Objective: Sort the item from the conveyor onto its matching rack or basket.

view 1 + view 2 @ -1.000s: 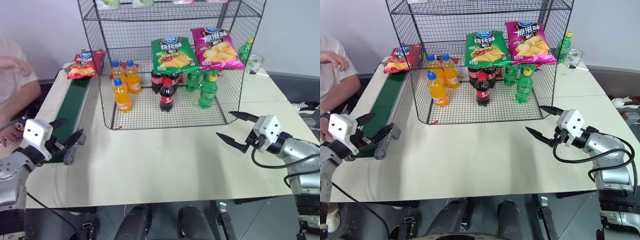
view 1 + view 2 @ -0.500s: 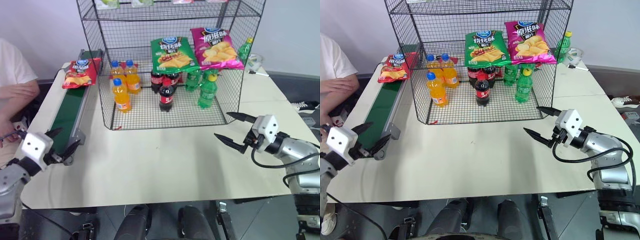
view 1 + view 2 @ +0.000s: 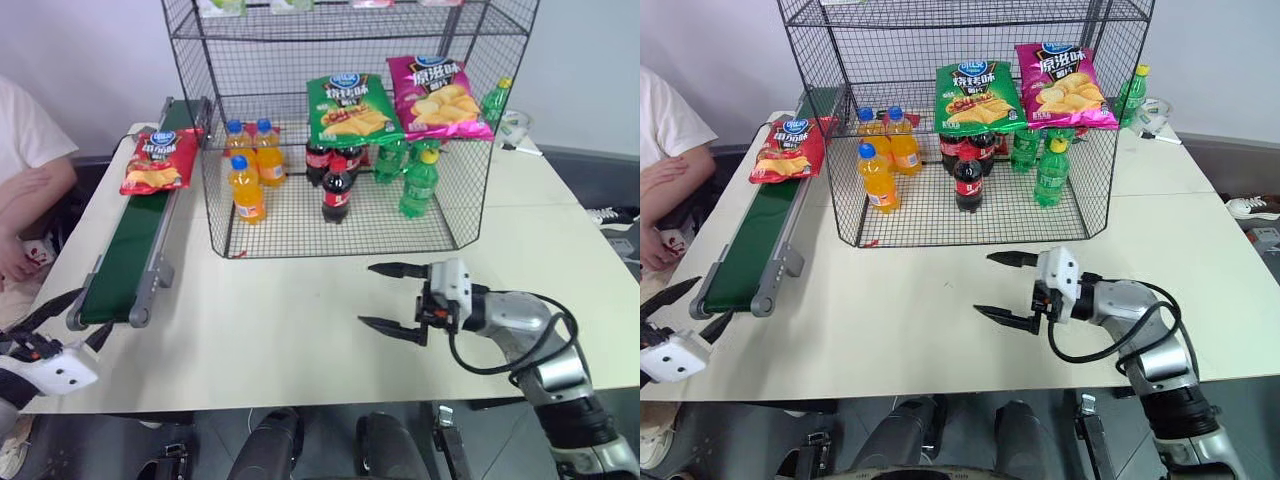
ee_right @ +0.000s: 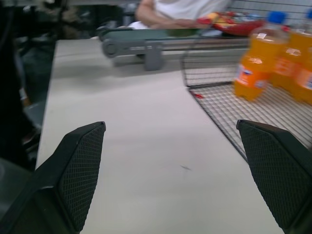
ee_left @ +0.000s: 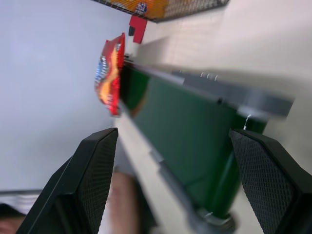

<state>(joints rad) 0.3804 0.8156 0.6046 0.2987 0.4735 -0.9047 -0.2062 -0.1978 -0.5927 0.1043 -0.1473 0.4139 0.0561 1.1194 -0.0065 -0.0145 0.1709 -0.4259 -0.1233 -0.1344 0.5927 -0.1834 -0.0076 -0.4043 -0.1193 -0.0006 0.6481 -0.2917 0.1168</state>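
Left eye view: shiny red chip bag (image 3: 153, 160) lies on dark green conveyor belt (image 3: 128, 255), likely light, crinkly, slippery; pinch its edge seam. Left tool (image 3: 678, 309) and right tool (image 3: 385, 298) both gape, empty.

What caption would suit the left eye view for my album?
Red chip bag rides the green conveyor beside a stocked wire rack; the right end effector hovers open over the table.
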